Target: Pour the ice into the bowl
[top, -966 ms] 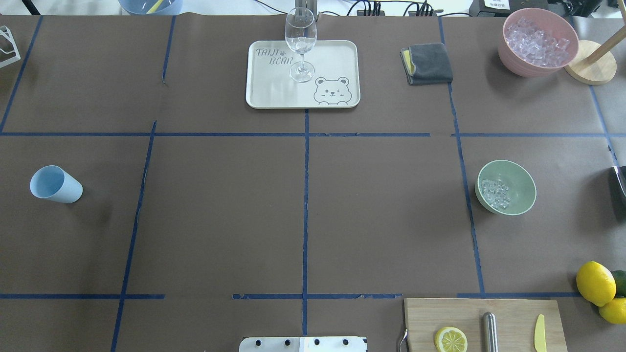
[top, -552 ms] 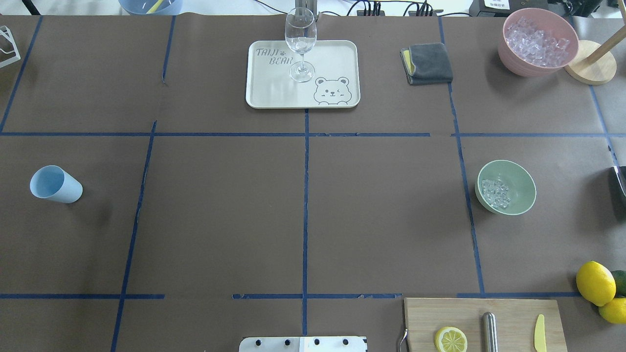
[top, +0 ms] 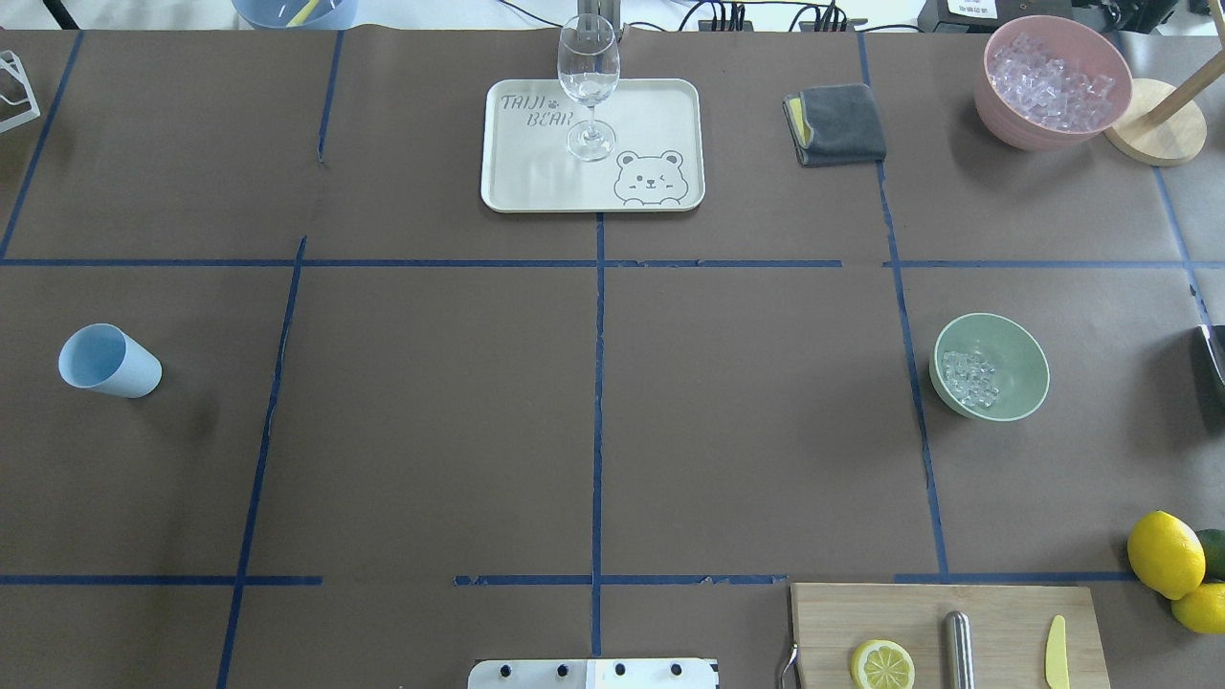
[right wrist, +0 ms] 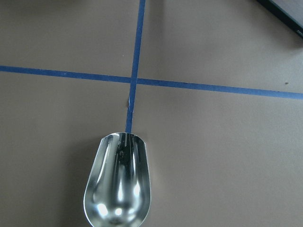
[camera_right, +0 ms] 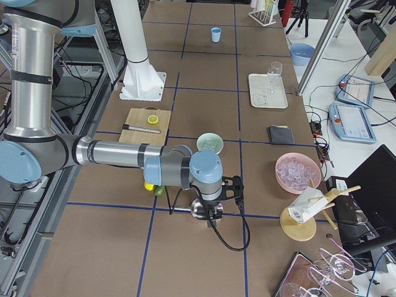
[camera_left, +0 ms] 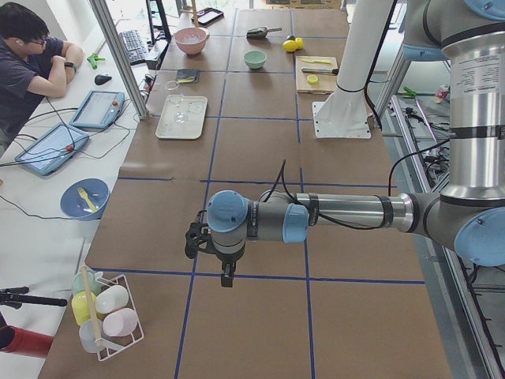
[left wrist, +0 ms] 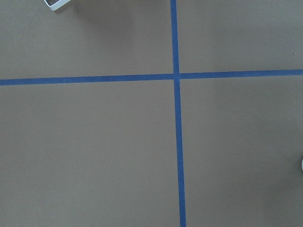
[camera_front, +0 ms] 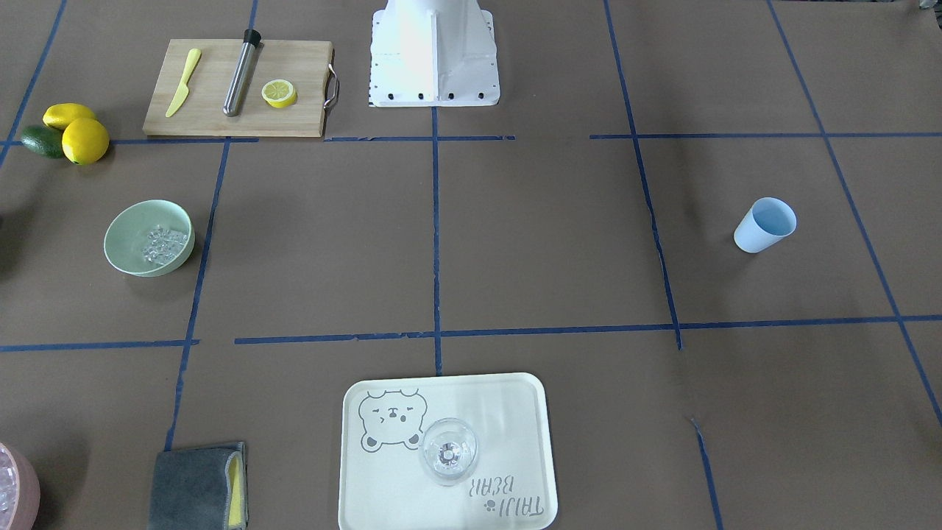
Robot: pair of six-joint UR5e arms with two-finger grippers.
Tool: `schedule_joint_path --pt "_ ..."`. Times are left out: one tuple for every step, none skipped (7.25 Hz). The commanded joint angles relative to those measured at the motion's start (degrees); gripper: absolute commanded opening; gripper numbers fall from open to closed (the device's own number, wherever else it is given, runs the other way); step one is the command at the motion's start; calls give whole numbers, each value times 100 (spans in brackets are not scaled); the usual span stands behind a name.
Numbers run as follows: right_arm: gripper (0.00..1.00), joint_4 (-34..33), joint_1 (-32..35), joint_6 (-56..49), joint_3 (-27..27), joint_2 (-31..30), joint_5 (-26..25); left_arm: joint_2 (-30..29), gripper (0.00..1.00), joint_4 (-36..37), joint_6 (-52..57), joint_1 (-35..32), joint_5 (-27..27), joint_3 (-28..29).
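The pale mint-green bowl [top: 1020,356] stands at the table's right side with a small heap of clear ice [top: 968,378] in it; both also show in the front-facing view, the bowl [camera_front: 126,234] and the ice [camera_front: 160,244]. My right gripper [camera_right: 213,212] shows only in the exterior right view, off to the right of the bowl and apart from it. It hangs open above an empty metal scoop [right wrist: 118,189] on the paper. My left gripper [camera_left: 226,275] hangs over bare paper far to the left, and I cannot tell if it is open.
A pink bowl [top: 1007,122] full of ice stands at the back right beside a wooden stand [top: 1163,129]. A wine glass [top: 588,86] stands on a cream tray [top: 660,115]. A grey cloth [top: 842,124], light blue cup [top: 107,361], cutting board [top: 1000,612] and lemons [top: 1165,553] lie around.
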Motion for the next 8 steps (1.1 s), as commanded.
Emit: schedule_joint_path --pt "100 9 -1 1 49 -5 -12 9 100 15 -7 -7 1 17" --pt "100 17 -1 1 49 -13 -12 131 100 16 -7 -7 -8 -18" --pt "100 9 -1 10 66 -13 -12 141 100 16 -7 -7 -26 -18" --pt "100 9 -1 10 67 -13 -4 141 100 16 -7 2 -43 -9" --pt "100 9 -1 10 75 -22 -4 141 100 16 -7 2 -43 -9" --pt "100 0 -1 10 67 -31 -4 141 100 16 -7 2 -43 -18" --pt "100 0 -1 10 67 -31 -4 141 100 16 -7 2 -52 -18" --pt "100 -26 -1 10 67 -22 -4 141 100 16 2 2 -52 -18"
